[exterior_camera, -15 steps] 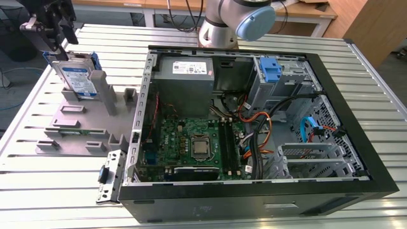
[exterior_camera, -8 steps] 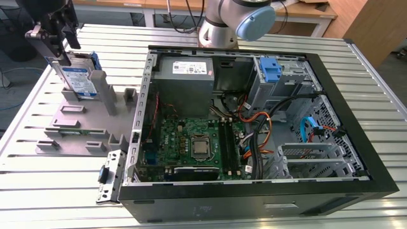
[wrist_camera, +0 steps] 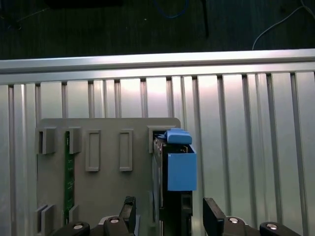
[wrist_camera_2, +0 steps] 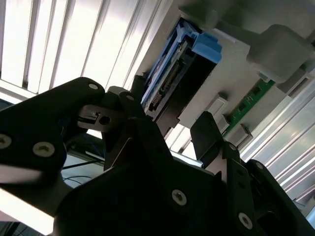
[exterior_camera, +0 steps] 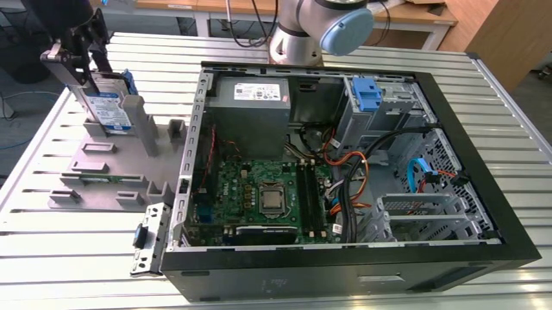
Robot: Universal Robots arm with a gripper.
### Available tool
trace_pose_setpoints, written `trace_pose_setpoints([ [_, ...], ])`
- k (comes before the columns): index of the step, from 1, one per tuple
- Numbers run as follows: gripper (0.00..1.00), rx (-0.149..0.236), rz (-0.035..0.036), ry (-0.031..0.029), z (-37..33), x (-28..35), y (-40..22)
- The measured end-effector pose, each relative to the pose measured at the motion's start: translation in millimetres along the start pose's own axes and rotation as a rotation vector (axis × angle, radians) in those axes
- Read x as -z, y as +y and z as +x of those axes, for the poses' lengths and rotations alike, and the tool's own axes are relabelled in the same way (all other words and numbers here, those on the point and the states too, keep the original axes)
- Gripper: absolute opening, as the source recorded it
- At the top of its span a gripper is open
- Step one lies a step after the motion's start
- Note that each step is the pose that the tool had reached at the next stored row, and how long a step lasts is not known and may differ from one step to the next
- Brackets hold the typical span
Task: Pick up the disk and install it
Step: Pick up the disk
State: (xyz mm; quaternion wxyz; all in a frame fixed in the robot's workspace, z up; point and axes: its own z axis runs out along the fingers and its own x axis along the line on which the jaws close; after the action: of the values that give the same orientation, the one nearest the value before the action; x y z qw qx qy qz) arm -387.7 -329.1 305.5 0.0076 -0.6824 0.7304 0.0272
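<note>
My gripper [wrist_camera: 171, 215] open, the upright disk [wrist_camera: 181, 169] between my fingers [wrist_camera: 129, 210] with gaps on both sides, grey holder [wrist_camera: 106, 191] just ahead, under it.

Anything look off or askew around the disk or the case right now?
Nothing stands out. The disk stands upright in its slot on the grey fixture. The open pincer straddles it, with a gap on each side in the first wrist view. The cables in the open case are loose but contained.
</note>
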Motion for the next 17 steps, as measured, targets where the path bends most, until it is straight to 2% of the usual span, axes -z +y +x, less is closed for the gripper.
trace_pose_setpoints([
  [3, 0.64, 0.0, 0.0006, -0.0006, 0.2, -2.7, 0.9],
  [17, 0.64, 0.0, 0.0006, -0.0006, -2.2, -4.3, 1.0],
])
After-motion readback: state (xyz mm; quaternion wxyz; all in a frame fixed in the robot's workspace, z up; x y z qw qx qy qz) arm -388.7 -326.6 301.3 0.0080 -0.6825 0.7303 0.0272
